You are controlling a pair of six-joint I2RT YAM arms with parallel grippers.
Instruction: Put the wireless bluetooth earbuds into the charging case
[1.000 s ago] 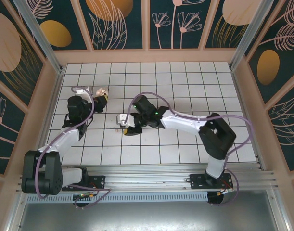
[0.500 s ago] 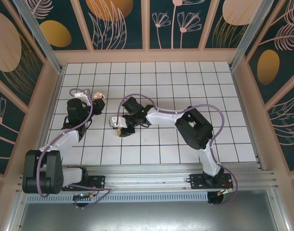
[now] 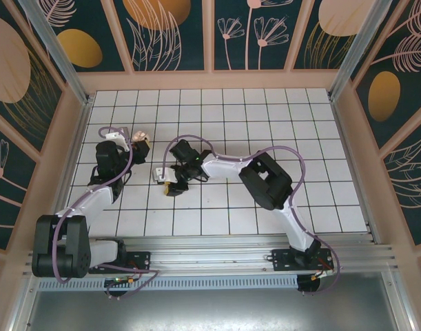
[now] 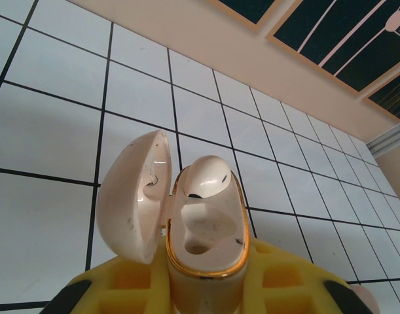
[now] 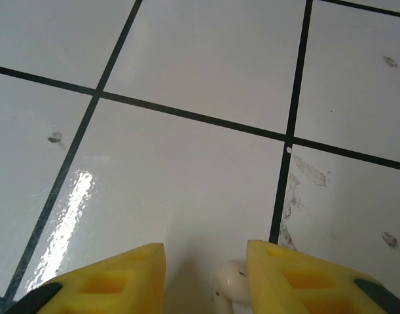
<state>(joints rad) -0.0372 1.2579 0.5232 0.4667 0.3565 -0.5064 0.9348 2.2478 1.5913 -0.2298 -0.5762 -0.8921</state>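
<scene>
left gripper clamps charging case; right arm reaches left, right gripper narrow around earbud, grip unclear.

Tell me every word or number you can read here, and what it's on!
None: no words, numbers or logos can be read on the open pale pink charging case, the small cream earbud, the white tiled table or the dark flower-painted wall panels.

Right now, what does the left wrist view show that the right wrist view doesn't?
Left wrist view: the left gripper holding the open charging case, one earbud seated in its far well, the near well empty, plus the back wall. Right wrist view: a second earbud between the fingers of the right gripper. Both: yellow fingers and the white tiled floor.
</scene>
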